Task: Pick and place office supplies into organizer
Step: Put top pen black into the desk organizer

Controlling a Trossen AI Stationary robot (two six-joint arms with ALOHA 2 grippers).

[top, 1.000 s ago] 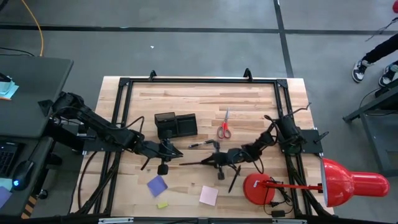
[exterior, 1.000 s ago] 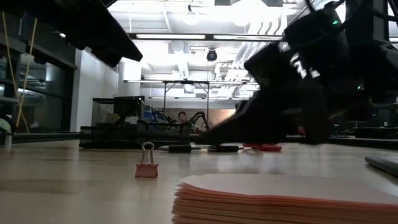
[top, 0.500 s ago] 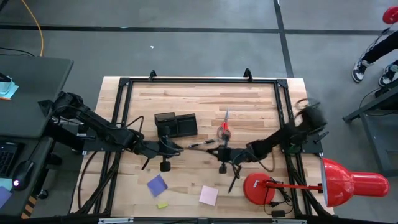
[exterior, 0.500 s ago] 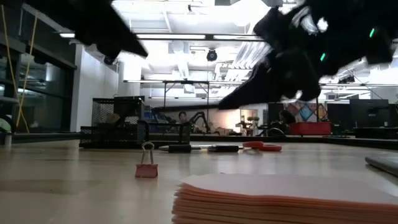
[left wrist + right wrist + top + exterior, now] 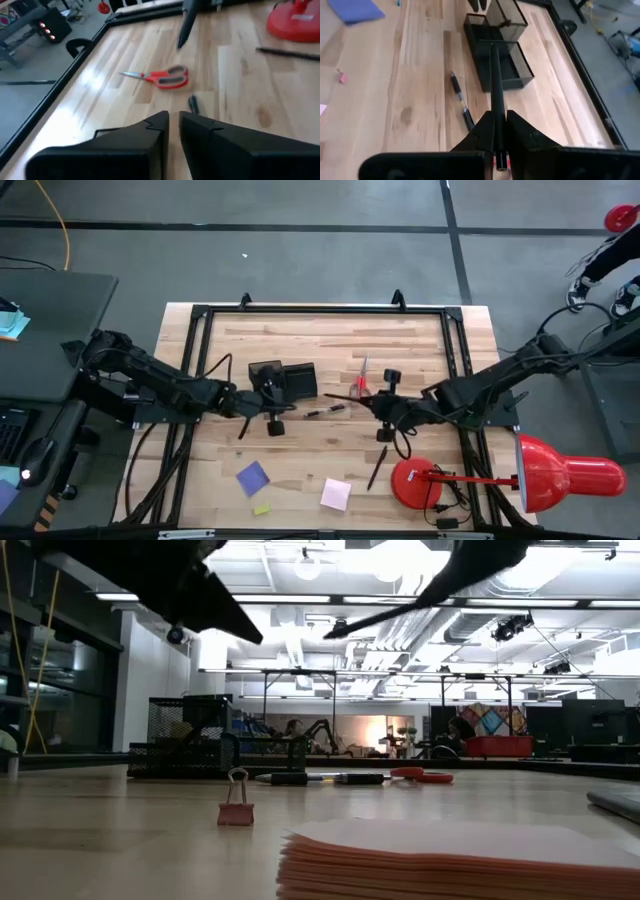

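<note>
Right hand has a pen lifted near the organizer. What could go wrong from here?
The right hand grips the pen by one end, so its long tip could swing and catch the rim of the organizer. The left hand sits beside the organizer; the arms might collide on approach.

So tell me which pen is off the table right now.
The dark pen clamped between the right gripper fingers, pointing toward the black organizer. The pen beside the organizer and the one near the lamp base lie flat.

Black mesh organizer [image 5: 284,380] sits mid-bench. Red-handled scissors [image 5: 359,381] lie flat beside it, one dark pen [image 5: 326,410] between. Purple pad [image 5: 253,477], pink pad [image 5: 336,494] and yellow eraser [image 5: 261,509] lie near the front edge.
</note>
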